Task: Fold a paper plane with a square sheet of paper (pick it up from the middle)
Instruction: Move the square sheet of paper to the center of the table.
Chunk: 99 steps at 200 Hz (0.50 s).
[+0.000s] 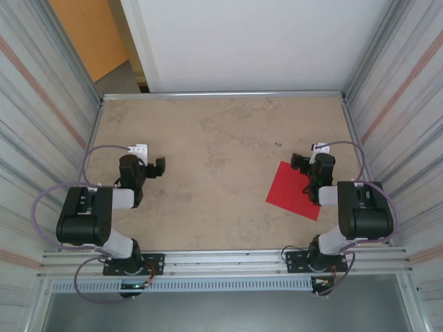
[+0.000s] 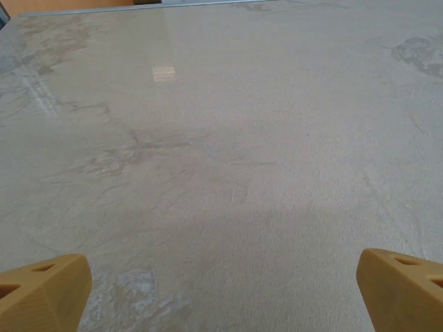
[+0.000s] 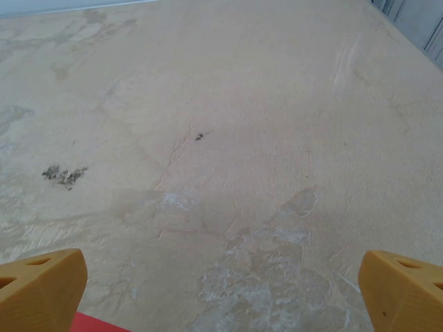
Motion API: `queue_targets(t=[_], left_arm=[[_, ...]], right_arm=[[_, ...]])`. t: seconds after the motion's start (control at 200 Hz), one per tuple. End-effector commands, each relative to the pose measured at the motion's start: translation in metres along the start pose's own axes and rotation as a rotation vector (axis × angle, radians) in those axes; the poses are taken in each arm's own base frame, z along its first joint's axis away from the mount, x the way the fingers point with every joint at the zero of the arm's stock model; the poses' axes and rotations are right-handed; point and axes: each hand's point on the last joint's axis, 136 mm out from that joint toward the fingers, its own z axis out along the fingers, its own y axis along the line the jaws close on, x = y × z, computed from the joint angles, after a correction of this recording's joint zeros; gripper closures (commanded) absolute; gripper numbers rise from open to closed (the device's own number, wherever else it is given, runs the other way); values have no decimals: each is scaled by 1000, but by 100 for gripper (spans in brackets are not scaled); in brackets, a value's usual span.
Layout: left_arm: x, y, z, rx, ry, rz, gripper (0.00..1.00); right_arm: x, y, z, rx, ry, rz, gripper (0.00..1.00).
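Note:
The square sheet of paper (image 1: 289,190), bright red, lies flat and unfolded on the table's right side, turned like a diamond. Its right part is hidden under my right arm. My right gripper (image 1: 300,163) hovers open just past the sheet's far edge. In the right wrist view its yellow fingertips (image 3: 41,287) stand far apart around the right gripper (image 3: 221,297), with bare table between them and a red corner of the sheet (image 3: 97,324) at the bottom left. My left gripper (image 1: 157,168) is open over bare table on the left, well away from the sheet; its fingertips (image 2: 45,287) flank the left gripper (image 2: 225,294).
The beige stone-patterned table (image 1: 221,138) is boxed in by corrugated metal walls on both sides and a white panel at the back. A metal rail (image 1: 221,263) at the near edge carries both arm bases. Cables loop beside each arm.

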Motion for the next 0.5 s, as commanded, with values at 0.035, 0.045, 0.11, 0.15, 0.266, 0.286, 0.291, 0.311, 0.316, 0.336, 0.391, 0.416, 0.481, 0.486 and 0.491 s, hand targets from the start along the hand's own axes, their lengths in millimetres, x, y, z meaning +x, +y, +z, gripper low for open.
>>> queue_targets(t=[0.035, 0.045, 0.11, 0.15, 0.266, 0.286, 0.291, 0.311, 0.316, 0.336, 0.391, 0.416, 0.481, 0.486, 0.491], left_arm=[[-14, 2, 2, -7, -45, 16, 1], [-14, 2, 2, -7, -43, 16, 1], [-14, 2, 2, -8, -44, 16, 1], [-15, 2, 2, -7, -45, 14, 1], [-14, 2, 2, -6, -44, 16, 1], [-14, 3, 3, -7, -43, 15, 1], [-14, 3, 2, -7, -43, 15, 1], [-14, 3, 3, -6, -43, 13, 1], [-14, 3, 3, -6, -43, 12, 1], [-14, 3, 2, -5, -44, 13, 1], [-14, 3, 3, 1, -39, 10, 1], [-14, 3, 3, 2, -40, 7, 1], [-14, 3, 3, 4, -39, 7, 1], [-14, 3, 3, 4, -40, 7, 1], [-14, 4, 3, 3, -40, 6, 1]], right_arm=[[-12, -1, 3, 10, -36, 15, 1], [-12, -1, 3, 10, -36, 15, 1], [-12, -1, 3, 10, -36, 15, 1], [-12, -1, 3, 10, -36, 15, 1], [-11, -1, 3, 10, -33, 16, 1], [-11, 0, 3, 8, -30, 16, 1], [-11, -1, 3, 9, -30, 16, 1], [-12, -1, 4, 9, -31, 17, 1], [-12, -1, 4, 9, -31, 17, 1], [-11, -1, 4, 8, -31, 16, 1], [-11, 0, 4, 7, -31, 16, 1], [-11, -1, 4, 8, -30, 17, 1], [-12, -1, 4, 7, -31, 17, 1], [-12, -1, 4, 7, -31, 17, 1], [-12, -1, 4, 8, -31, 17, 1]])
